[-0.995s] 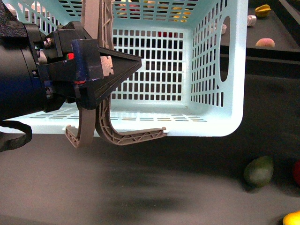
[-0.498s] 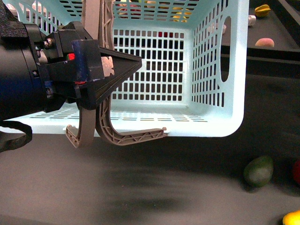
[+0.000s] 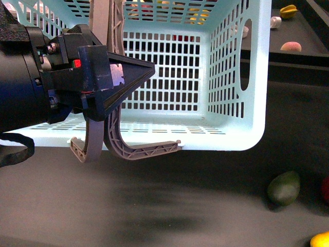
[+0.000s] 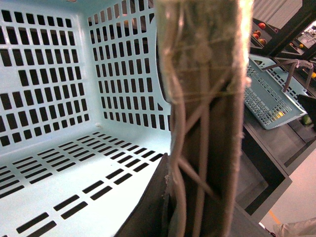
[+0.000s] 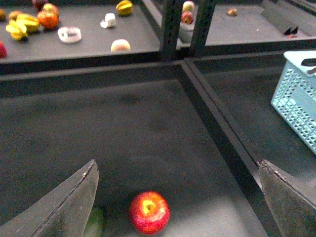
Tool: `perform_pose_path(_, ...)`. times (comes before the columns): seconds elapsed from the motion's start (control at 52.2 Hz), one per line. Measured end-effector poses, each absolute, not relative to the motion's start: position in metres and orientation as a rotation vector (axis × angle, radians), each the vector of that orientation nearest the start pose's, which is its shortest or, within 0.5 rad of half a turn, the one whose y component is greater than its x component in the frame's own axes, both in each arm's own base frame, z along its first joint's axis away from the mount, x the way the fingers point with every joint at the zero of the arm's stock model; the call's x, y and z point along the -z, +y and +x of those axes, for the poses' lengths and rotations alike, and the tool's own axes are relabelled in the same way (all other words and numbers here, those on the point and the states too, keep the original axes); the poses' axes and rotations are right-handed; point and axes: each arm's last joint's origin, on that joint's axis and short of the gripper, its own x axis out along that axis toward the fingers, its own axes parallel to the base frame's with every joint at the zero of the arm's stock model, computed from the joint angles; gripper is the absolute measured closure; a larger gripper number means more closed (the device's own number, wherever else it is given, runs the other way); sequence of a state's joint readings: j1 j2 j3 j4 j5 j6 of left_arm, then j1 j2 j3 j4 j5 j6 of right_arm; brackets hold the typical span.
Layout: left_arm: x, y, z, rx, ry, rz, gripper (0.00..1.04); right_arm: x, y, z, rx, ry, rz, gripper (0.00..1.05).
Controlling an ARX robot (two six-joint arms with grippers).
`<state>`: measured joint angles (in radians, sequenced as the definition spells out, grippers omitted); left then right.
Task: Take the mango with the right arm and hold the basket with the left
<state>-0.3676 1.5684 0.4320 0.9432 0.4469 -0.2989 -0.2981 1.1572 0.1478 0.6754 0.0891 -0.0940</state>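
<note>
Front view: Note that the left claw [image 3: 149, 69] is clenched on the two grey-brown handles [image 3: 110, 36] of the basket [image 3: 257, 103]. The handles pass between its jaws just outside the basket's left part and curve down past the near rim. The basket interior holds nothing that you can see. Locate the mango [image 3: 320, 240] on the counter [image 3: 154, 206], nearer the camera than the basket's right corner and well apart from it. Only its yellow upper edge shows at the frame corner. A green fruit [image 3: 284, 188] lies between the mango and the basket. The right claw does not appear here.

Left wrist view: The handles [image 4: 207, 123] fill the centre, pressed side by side. The slotted floor and walls of the basket [image 4: 74, 148] lie beyond them. You cannot judge the jaw position from this view.

Right wrist view: Observe that the right claw [image 5: 177, 165] is released, with its fingers [image 5: 64, 207] spread wide above the counter [image 5: 138, 123]. An apple [image 5: 149, 212] lies between them, untouched. The green fruit [image 5: 94, 223] lies just beside one finger. The mango is outside this view.
</note>
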Motion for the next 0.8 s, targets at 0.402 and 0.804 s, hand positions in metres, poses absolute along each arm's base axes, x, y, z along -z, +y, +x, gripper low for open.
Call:
perform_pose_path(0.402, -0.152, -0.108, 0.247, 0.778, 0.318, -0.288, 0.96, -0.049, -0.079, 0.209, 0.071, 0.739, -0.315, 0.08)
perform_pose_path(0.804, -0.152, -0.108, 0.247, 0.778, 0.318, -0.288, 0.96, 0.043, -0.074, 0.215, -0.371, 1.0, -0.624, 0.08)
